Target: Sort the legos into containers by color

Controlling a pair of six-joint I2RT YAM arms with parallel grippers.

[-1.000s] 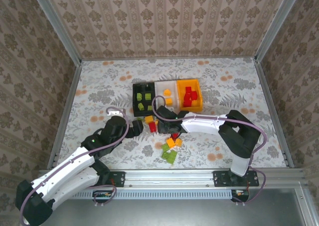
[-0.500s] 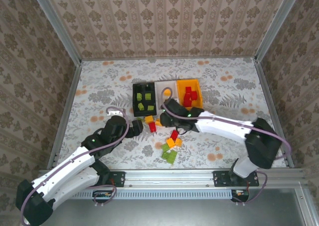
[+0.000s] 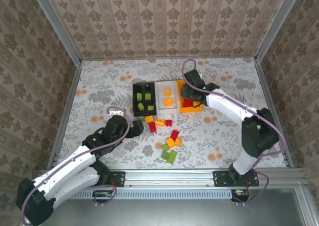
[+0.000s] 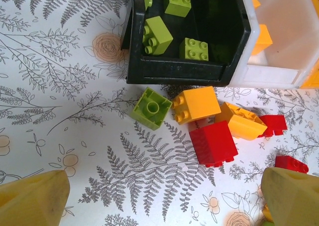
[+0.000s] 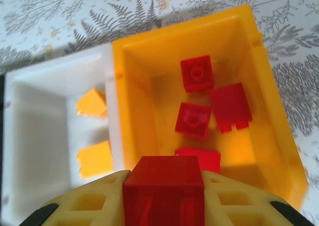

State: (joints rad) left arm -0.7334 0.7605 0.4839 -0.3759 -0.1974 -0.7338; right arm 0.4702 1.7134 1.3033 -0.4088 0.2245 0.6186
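While the left arm (image 3: 79, 159) reaches in from the near left of the white bin (image 3: 160, 97), the left jaws stand spread wide and hold nothing. Its wrist camera looks down at loose legos on the worktop just nearer than the black bin: a green brick (image 4: 152, 108), a yellow brick (image 4: 195, 105) and a red block (image 4: 213, 142), the last two touching. More lie nearer again. The black bin (image 4: 174, 71), joined to the white bin's left side, holds only green bricks. The white bin itself holds two yellow ones. The orange bin (image 5: 269, 111), joined to its right side, holds several red pieces. Above that bin hang the right jaws, pinching a red brick (image 5: 163, 181).

The step in hand looks like the drop of this red brick. The next move calls for parting the right jaws while the brick is over the orange bin's floor, clear of the wall shared with the white bin. About a dozen legos then wait to be sorted.
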